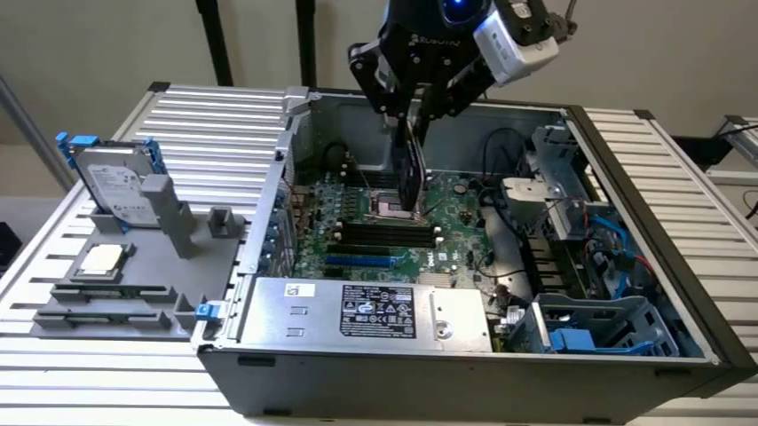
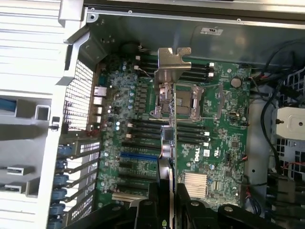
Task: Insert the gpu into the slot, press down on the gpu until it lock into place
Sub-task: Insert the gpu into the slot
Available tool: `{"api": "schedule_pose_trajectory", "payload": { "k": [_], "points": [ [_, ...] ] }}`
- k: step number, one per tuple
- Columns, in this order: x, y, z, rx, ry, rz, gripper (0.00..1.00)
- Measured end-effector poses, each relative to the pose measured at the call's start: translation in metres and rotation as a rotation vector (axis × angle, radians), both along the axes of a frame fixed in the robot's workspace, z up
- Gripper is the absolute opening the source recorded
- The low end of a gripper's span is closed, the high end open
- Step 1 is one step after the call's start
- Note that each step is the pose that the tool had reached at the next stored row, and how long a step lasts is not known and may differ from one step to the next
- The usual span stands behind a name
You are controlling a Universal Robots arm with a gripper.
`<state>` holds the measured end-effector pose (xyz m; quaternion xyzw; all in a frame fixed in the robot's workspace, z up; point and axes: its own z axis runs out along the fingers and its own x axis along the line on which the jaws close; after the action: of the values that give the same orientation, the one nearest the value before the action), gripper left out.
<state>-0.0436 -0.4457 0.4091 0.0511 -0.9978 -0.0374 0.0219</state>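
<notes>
Behind your worktop (image 1: pixel 213 124) of ribbed aluminium slats you have a plain beige wall (image 1: pixel 95 53), softly and evenly lit; two black uprights (image 1: pixel 216 40) stand before it beyond the worktop's far edge.

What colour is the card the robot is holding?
The gpu is black; clearest in exterior view.

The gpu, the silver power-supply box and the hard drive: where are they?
gpu (image 1: pixel 413 173), exterior view, its thin black edge.
silver power-supply box (image 1: pixel 376 311), exterior view, its black label.
hard drive (image 1: pixel 109 183), exterior view, its labelled face.
</notes>
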Motion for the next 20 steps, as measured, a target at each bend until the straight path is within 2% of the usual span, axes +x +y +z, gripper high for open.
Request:
{"api": "schedule_pose_trajectory", "payload": {
  "k": [14,20],
  "points": [
    [0.0,0.0,-0.0025,-0.0003,-0.0012,0.255,0.26],
    [0.0001,0.0,-0.0061,-0.0007,-0.0049,0.364,0.26]
  ]
}}
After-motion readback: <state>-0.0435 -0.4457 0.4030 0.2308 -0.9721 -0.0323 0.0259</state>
